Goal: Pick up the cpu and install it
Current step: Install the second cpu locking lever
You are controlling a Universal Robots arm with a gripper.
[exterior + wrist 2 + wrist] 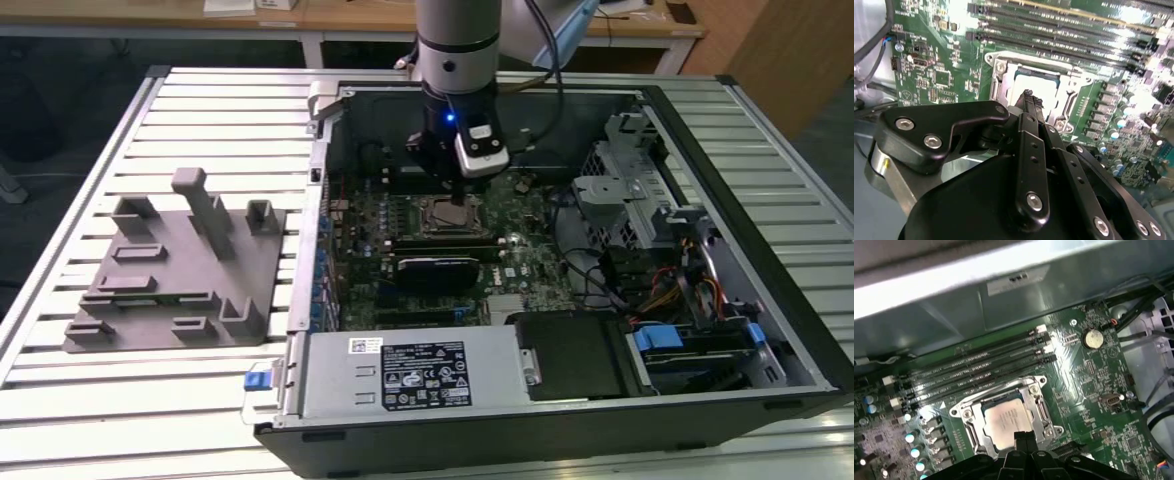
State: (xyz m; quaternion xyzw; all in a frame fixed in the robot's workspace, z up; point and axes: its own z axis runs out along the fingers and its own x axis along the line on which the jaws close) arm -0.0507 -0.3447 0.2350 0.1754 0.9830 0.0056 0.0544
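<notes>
Arm is down inside the open PC case (747, 300), which lies on its side on a slatted metal counter (80, 420).

Gripper (457, 190) hangs right over the socket area of the green motherboard (534, 265). In both wrist views the black fingers (1029, 102) come to one narrow tip, so they look closed together, nothing between them.

The cpu (1006, 420) already sits flat in the socket, pale silver top up, framed by the metal retention bracket (1041, 410). Finger tips (1024, 437) are just at its near edge; can't tell if they touch it. In the second wrist view the cpu (1036, 82) shows beyond the tip.

Memory slots (979, 367) run beside the socket, and a coin cell (1092, 338) sits further off on the board.

Around it: grey fixture (174, 265) with upright blocks on the counter, to the exterior view's left of the case, well apart from the gripper. Power supply (400, 370) at the near end of the case, drive cage and cables (667, 260) on the exterior view's right. Wooden desks (347, 15) behind the counter, dark floor between.
</notes>
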